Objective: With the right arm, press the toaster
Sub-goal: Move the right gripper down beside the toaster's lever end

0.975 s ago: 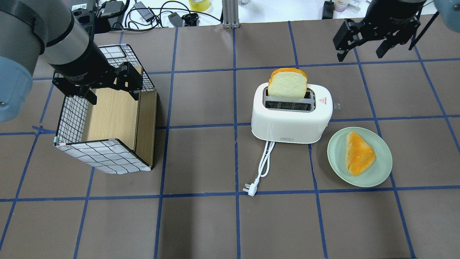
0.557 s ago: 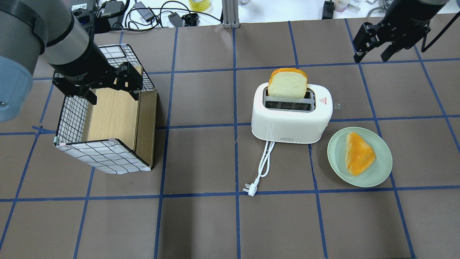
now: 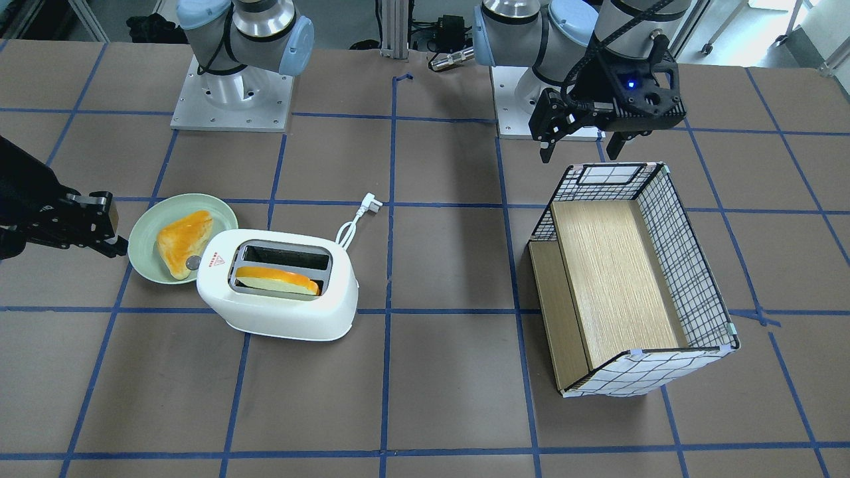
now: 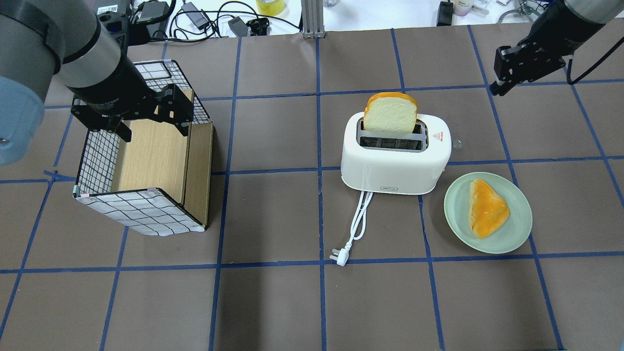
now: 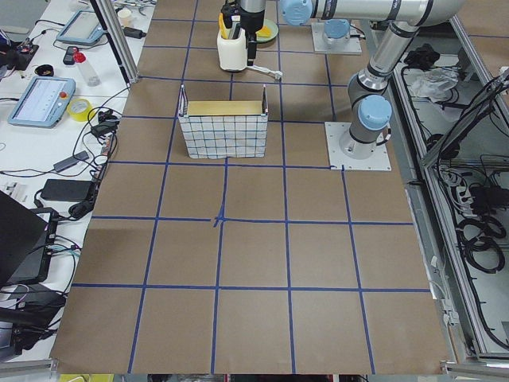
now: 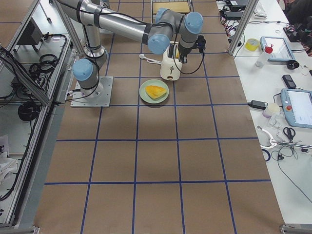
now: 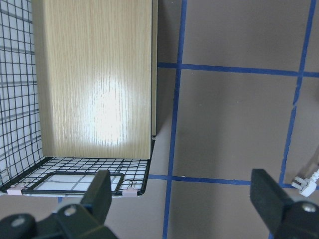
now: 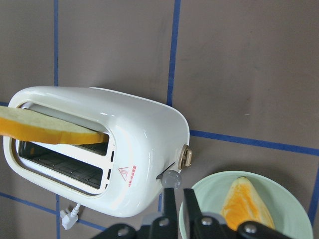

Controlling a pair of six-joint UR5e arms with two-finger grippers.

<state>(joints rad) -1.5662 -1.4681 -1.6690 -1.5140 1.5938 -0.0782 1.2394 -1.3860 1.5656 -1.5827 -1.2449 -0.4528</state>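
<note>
The white toaster (image 4: 395, 158) stands mid-table, with a bread slice (image 4: 390, 113) upright in its far slot. It also shows in the front view (image 3: 279, 295) and the right wrist view (image 8: 139, 144). Its small grey lever (image 8: 171, 178) is on the end facing the plate. My right gripper (image 4: 498, 85) hangs above the table, beyond and to the right of the toaster and apart from it. In the right wrist view its fingers (image 8: 172, 209) are nearly closed and empty. My left gripper (image 4: 153, 127) is open over the far end of the basket.
A pale-green plate (image 4: 458, 195) with a bread piece (image 4: 486, 207) lies right of the toaster. The toaster's white cord and plug (image 4: 358, 224) trail toward the front. A wire-and-wood basket (image 4: 141, 209) lies on the left. Cables and gear lie beyond the far edge.
My right gripper has moved down, and its fingers have nearly closed from open. The left arm, toaster and bread have not moved.
</note>
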